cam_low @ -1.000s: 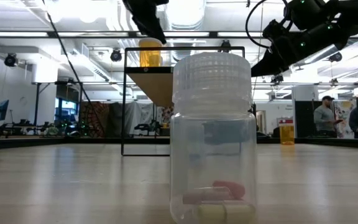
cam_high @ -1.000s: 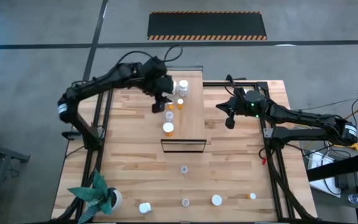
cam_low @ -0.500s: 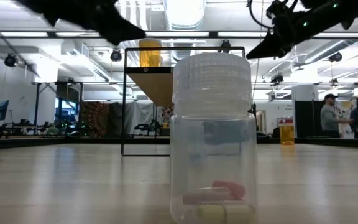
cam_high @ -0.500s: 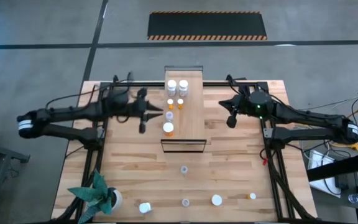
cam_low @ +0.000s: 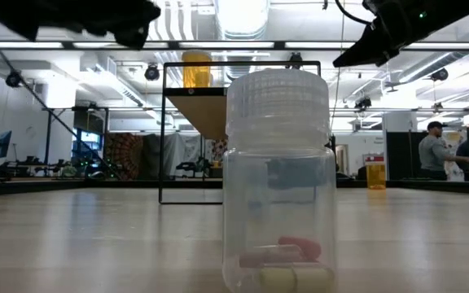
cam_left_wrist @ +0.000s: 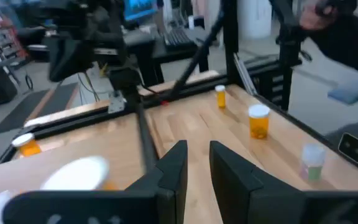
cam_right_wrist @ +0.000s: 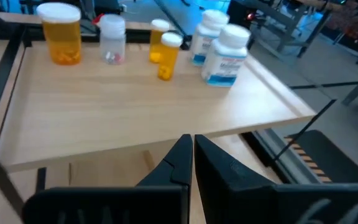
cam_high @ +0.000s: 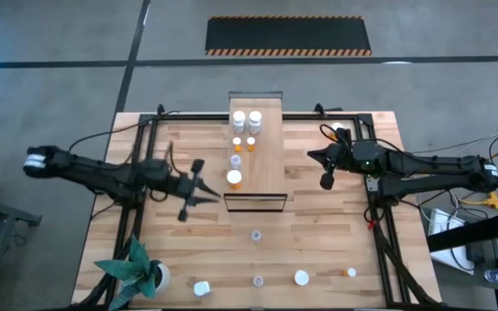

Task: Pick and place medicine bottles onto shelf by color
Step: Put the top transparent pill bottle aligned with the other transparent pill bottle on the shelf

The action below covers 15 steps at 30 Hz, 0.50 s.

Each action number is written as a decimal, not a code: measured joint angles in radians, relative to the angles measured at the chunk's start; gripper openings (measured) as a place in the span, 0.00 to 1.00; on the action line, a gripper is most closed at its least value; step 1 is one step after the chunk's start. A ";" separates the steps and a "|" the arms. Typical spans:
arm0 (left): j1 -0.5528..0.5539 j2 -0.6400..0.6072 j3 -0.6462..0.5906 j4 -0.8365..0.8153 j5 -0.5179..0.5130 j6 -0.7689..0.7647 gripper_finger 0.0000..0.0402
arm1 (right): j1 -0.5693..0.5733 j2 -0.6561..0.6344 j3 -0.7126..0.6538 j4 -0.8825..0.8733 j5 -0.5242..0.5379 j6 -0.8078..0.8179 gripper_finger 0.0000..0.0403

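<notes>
The shelf stands mid-table. On it are two white bottles, two small orange ones, a clear one and a large orange one. More bottles stand on the table near the front edge, among them a clear one with pills inside. My left gripper hovers left of the shelf's near end, pointing level toward the table's right. Its fingers are a narrow gap apart with nothing between them. My right gripper hangs shut and empty right of the shelf.
A potted green plant stands at the near left corner. Loose bottles dot the table's near strip. Dark frame rails run along both sides of the table. People stand in the room beyond.
My left gripper has left the far part of the shelf. It swung toward the table's left and near edges and sank, tipping from pointing down to nearly level. My right gripper has drifted a little toward the near edge. No bottle has moved.
</notes>
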 joint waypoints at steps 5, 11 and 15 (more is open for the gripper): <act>-0.191 0.151 0.131 -0.117 -0.216 -0.011 0.12 | 0.024 0.007 -0.054 0.027 -0.002 -0.004 0.02; -0.297 0.356 0.307 -0.225 -0.342 -0.118 0.12 | 0.056 -0.016 -0.162 0.187 -0.011 -0.017 0.02; -0.300 0.489 0.391 -0.272 -0.368 -0.269 0.12 | 0.074 -0.027 -0.221 0.292 -0.011 -0.031 0.02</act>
